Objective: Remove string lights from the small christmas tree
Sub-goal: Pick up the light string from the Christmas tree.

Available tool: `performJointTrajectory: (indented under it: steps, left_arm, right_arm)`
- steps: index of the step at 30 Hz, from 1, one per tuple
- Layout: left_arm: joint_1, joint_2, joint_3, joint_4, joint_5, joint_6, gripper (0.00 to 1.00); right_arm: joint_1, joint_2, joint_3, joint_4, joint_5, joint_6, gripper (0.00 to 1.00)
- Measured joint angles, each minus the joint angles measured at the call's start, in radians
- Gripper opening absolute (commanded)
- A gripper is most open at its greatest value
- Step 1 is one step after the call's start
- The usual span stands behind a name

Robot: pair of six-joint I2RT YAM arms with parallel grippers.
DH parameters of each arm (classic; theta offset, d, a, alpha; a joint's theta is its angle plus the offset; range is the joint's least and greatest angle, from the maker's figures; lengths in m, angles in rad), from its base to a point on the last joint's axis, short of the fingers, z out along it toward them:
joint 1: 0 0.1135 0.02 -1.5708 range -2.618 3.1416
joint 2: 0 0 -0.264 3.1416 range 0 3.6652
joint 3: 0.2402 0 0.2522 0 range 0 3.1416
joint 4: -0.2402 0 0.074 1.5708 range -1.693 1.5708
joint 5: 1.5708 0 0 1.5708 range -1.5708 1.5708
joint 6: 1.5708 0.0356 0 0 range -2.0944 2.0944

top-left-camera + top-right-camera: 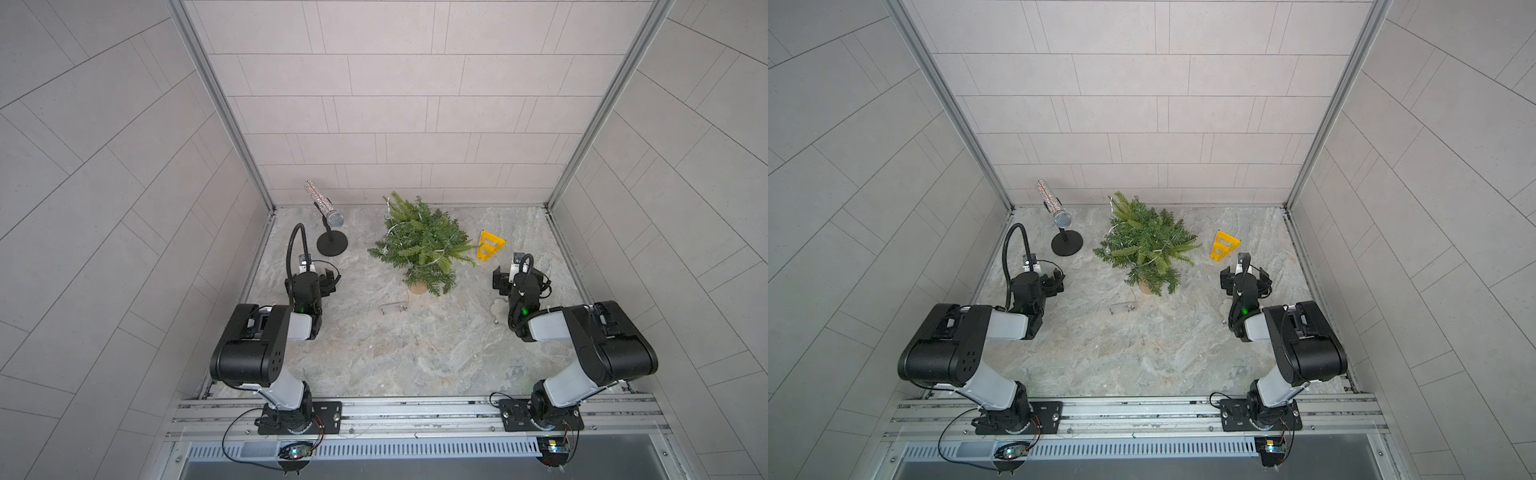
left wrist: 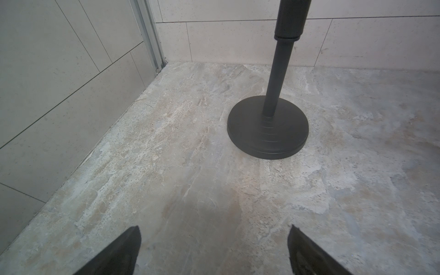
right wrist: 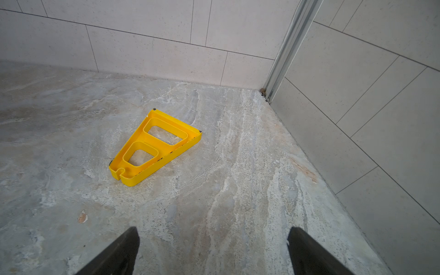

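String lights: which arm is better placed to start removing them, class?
Probably left: the clear box and most wire of the string lights lie nearer the left gripper, jaws open, than the right gripper.

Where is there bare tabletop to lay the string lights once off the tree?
Widest free patch: the tabletop between both arms, on the robot's side of the clear box. Smaller ones: the corner beyond the yellow frame, and beside the microphone stand toward the side wall. Crowded: the small christmas tree wrapped in string lights, its branches close to the frame.
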Motion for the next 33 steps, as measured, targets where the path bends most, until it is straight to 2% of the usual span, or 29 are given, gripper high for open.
performJointTrajectory:
  steps: [12,16,21,24,26,28,29,33]
  left_arm:
    - [-0.001,-0.034,-0.001,-0.021,-0.018,-0.001,1.0]
    - [-0.018,-0.242,0.021,-0.185,-0.087,-0.021,0.99]
    - [-0.023,-0.409,0.169,-0.389,-0.09,-0.14,0.9]
    - [-0.034,-0.47,0.245,-0.528,-0.037,-0.251,0.88]
    - [-0.056,-0.502,0.306,-0.646,0.01,-0.304,0.83]
    - [-0.086,-0.523,0.392,-0.77,0.085,-0.334,0.73]
    - [-0.097,-0.529,0.43,-0.819,0.122,-0.335,0.72]
    - [-0.129,-0.542,0.594,-0.993,0.406,-0.308,0.72]
  right_arm:
    - [0.011,-0.012,-0.006,-0.003,0.011,-0.007,0.99]
    - [0.064,-0.171,0.043,-0.208,0.073,-0.005,0.99]
    - [0.02,-0.343,0.291,-0.543,0.041,0.142,0.91]
    - [0.015,-0.406,0.445,-0.736,-0.052,0.223,0.88]
    - [0.016,-0.43,0.549,-0.872,-0.134,0.257,0.87]
    - [0.019,-0.436,0.66,-0.995,-0.218,0.28,0.87]
    - [0.02,-0.438,0.698,-1.035,-0.254,0.29,0.87]
    - [0.033,-0.459,0.808,-1.173,-0.413,0.333,0.87]
